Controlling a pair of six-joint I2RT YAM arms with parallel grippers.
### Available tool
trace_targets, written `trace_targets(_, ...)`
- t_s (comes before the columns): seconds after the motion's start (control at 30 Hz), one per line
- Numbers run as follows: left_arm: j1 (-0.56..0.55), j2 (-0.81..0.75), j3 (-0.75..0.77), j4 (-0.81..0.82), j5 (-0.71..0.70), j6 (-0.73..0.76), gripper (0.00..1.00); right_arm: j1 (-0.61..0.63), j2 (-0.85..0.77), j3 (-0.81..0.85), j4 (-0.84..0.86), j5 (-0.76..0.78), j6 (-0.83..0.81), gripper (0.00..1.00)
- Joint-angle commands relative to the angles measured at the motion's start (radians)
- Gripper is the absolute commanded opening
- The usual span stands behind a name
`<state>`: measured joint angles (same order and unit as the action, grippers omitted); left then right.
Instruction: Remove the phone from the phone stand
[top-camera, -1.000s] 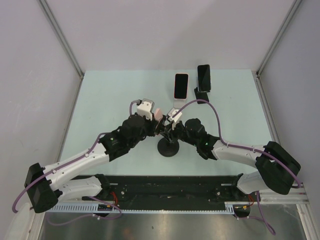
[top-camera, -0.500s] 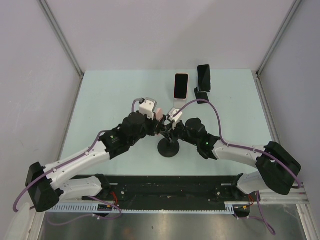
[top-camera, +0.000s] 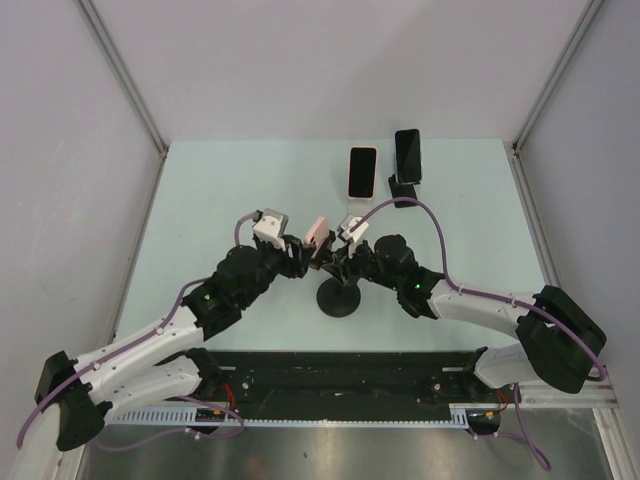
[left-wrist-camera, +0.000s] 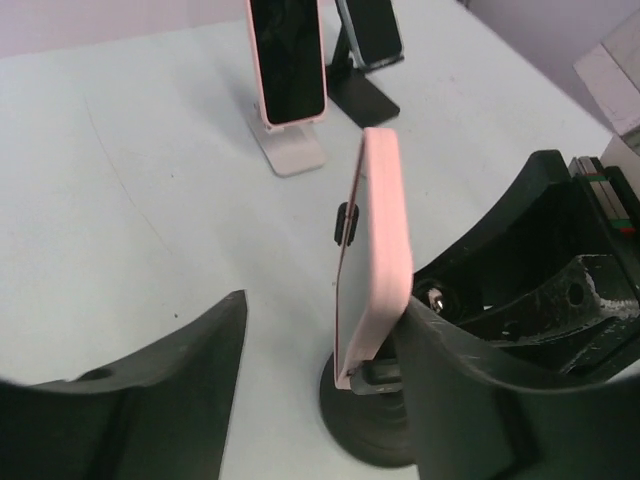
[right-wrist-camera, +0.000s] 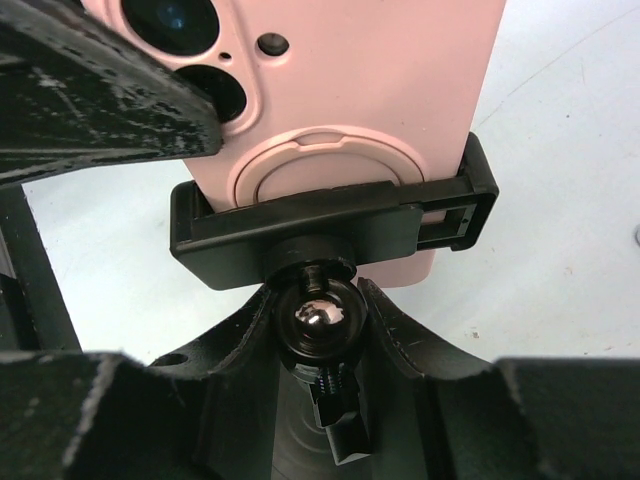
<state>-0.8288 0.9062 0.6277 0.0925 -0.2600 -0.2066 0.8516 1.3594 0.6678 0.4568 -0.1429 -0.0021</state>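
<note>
While right pincer (right-wrist-camera: 320, 312) clamps phone stand (right-wrist-camera: 330, 225) ball joint — left pincer (left-wrist-camera: 325, 335) gapes wide around pink phone (left-wrist-camera: 378, 250).

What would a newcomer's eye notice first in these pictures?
The pink phone clamped in the black phone stand in the middle, where both arms meet. The left gripper has its jaws open around it; the right gripper grips the stand's ball joint. Behind stand a second pink phone and a dark phone.
</note>
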Motion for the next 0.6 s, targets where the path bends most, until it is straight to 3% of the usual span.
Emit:
trace_targets(0.0, 0.019, -0.052, -0.084, 0.223, -0.081, -0.05, 0.68, -0.025, -0.043, -0.004, 0.025, 0.072, 0.033, 0.0)
trace_targets(0.13, 0.019, -0.044, -0.12, 0.323, -0.047, -0.043, 0.79, -0.016, -0.039, -0.004, 0.031, 0.072, 0.034, 0.0)
trace_targets(0.57, 0.019, 0.144, -0.152, 0.593, 0.005, 0.03, 0.76, 0.006, -0.023, -0.004, 0.057, 0.062, 0.045, 0.0)
